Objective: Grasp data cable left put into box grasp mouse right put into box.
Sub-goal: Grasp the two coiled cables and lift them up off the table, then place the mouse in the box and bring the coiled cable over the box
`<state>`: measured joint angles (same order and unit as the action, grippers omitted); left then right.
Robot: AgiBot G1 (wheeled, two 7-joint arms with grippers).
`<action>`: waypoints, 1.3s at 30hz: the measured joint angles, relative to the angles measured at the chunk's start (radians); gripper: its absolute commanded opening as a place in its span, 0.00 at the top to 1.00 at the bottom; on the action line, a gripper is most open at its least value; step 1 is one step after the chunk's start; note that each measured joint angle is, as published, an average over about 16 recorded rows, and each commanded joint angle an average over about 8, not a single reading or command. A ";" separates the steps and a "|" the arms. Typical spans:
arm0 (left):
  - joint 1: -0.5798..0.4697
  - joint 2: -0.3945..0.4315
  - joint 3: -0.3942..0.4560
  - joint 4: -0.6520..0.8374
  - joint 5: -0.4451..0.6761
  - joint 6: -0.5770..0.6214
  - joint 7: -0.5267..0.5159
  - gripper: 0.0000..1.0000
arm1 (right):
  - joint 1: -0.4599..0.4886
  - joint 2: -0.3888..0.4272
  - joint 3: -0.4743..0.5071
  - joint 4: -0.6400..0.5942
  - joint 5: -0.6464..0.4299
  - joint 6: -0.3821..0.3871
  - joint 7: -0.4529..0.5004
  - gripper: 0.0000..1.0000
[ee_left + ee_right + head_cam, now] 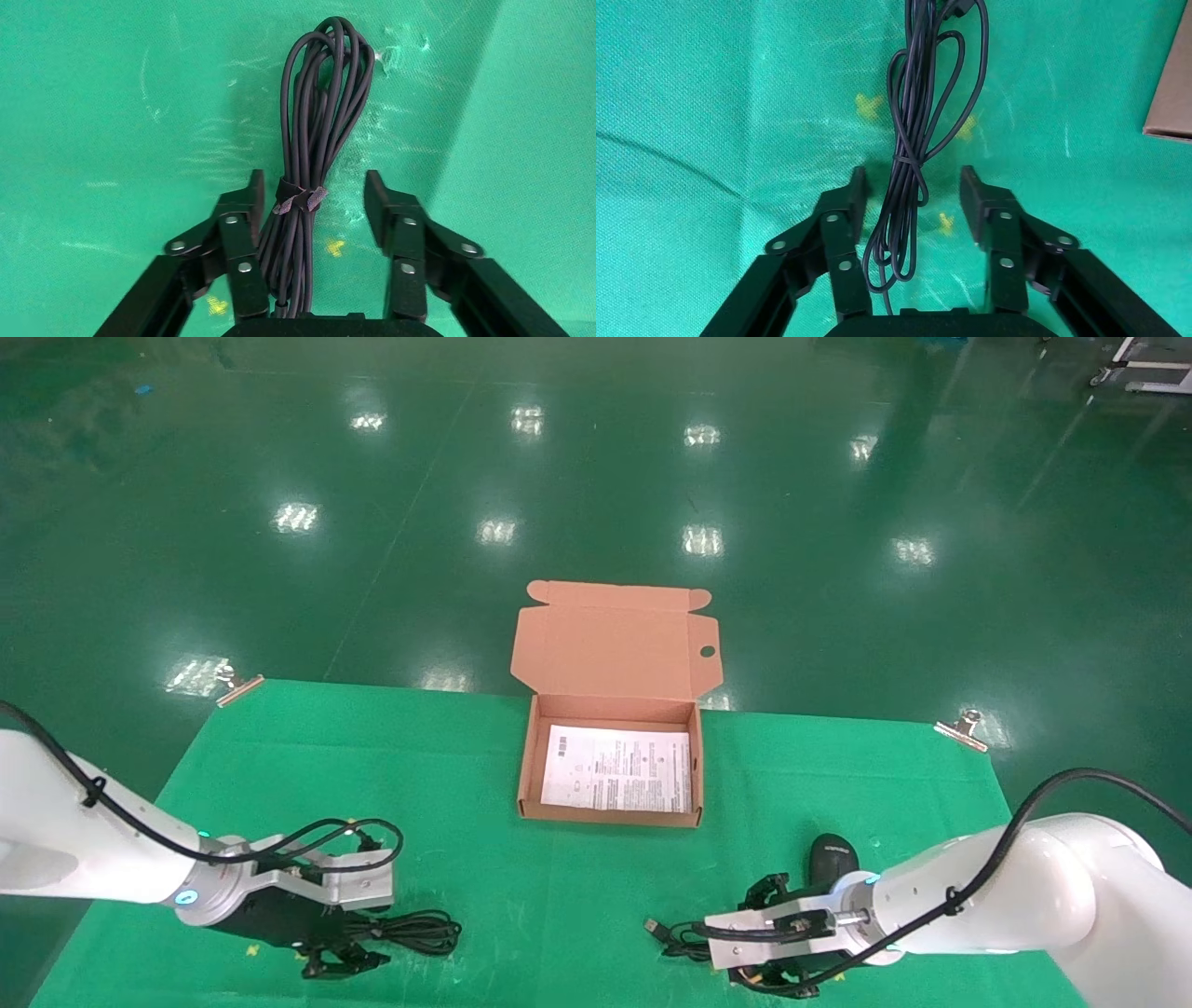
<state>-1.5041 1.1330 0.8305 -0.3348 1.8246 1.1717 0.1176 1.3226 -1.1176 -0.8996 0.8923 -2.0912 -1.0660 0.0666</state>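
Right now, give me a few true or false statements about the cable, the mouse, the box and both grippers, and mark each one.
1. The box lid is shut. False: it stands open, with a leaflet inside.
2. The left gripper is open around the data cable. True.
3. The data cable already lies in the box. False: it lies on the green cloth.
4. The right gripper is open. True.
5. The mouse sits on the cloth beside the right gripper. True.

Data cable [414, 930] left; mouse [832, 855] right; box [610, 816] behind.
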 measured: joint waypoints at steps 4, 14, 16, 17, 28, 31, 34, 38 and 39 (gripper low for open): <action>0.000 0.000 0.000 -0.001 0.000 0.000 0.000 1.00 | 0.000 0.000 0.000 0.001 0.000 -0.001 0.000 1.00; 0.001 -0.001 0.001 -0.003 0.002 0.000 0.000 1.00 | 0.002 0.002 -0.002 0.000 -0.005 -0.002 0.003 1.00; 0.003 -0.003 0.002 -0.002 0.004 -0.002 0.001 1.00 | 0.005 0.005 -0.001 0.000 -0.007 -0.006 0.011 1.00; 0.004 -0.004 0.003 -0.003 0.005 -0.002 0.001 1.00 | 0.008 0.007 0.000 0.003 -0.009 -0.009 0.017 1.00; -0.028 -0.060 0.005 -0.058 0.021 0.001 0.008 1.00 | 0.080 0.101 0.053 0.107 -0.013 -0.069 0.173 1.00; -0.056 -0.089 0.000 -0.109 0.025 0.005 0.004 1.00 | 0.118 0.134 0.080 0.154 -0.017 -0.078 0.229 1.00; -0.088 -0.120 -0.006 -0.178 0.029 0.007 -0.006 1.00 | 0.160 0.158 0.108 0.193 -0.021 -0.077 0.277 1.00; -0.130 -0.157 -0.018 -0.292 0.037 0.001 -0.031 1.00 | 0.223 0.166 0.143 0.222 -0.027 -0.056 0.322 1.00; -0.140 -0.164 -0.020 -0.322 0.041 -0.004 -0.039 1.00 | 0.239 0.162 0.151 0.224 -0.028 -0.048 0.329 1.00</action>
<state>-1.6436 0.9692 0.8103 -0.6567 1.8652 1.1681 0.0789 1.5615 -0.9552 -0.7489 1.1162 -2.1193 -1.1139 0.3960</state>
